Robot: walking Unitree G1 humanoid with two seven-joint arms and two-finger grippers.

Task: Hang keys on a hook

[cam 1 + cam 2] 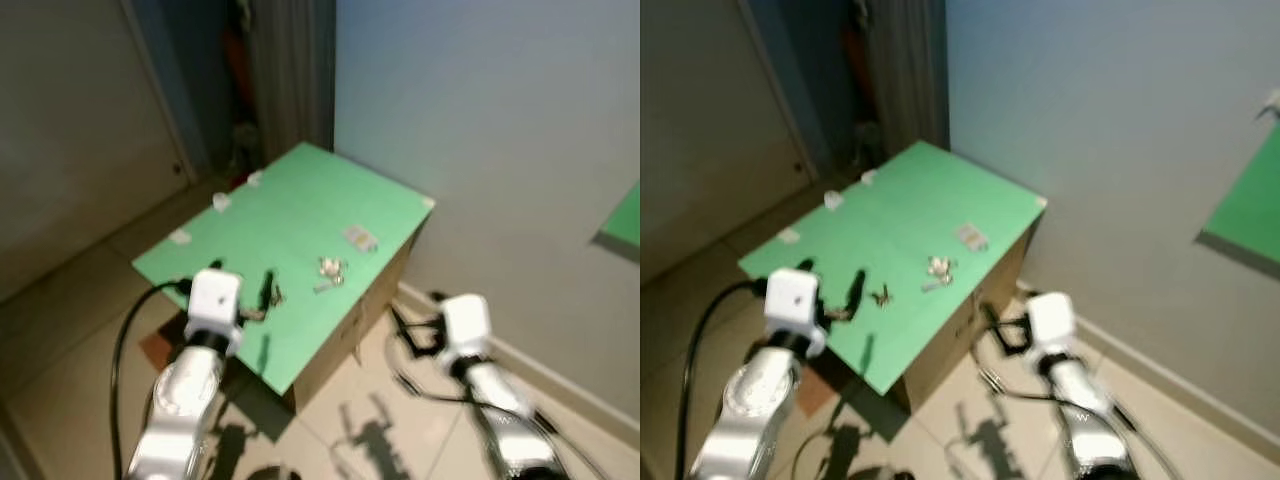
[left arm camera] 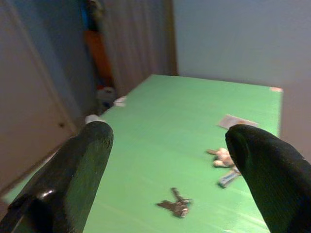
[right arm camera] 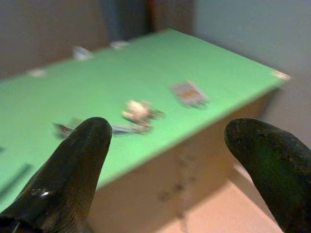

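The keys [image 2: 175, 207] lie flat on the green table [image 1: 300, 215], near its front edge, a small dark bunch just ahead of the left gripper [image 2: 170, 170]. That gripper hovers low over the table with its fingers spread wide and nothing between them. The right gripper [image 3: 165, 160] is also wide open and empty, held off the table's corner above the floor.

Just beyond the keys sit a pale lumpy trinket [image 1: 331, 267] with a small strip beside it, and farther back a little card [image 1: 361, 238]. A risk, as I judge it, is that the fingers close on the trinket instead, since the two lie near each other. The keys lie thin and flat, so the fingertips may skid over them or push them toward the edge. I cannot make out a hook for certain.
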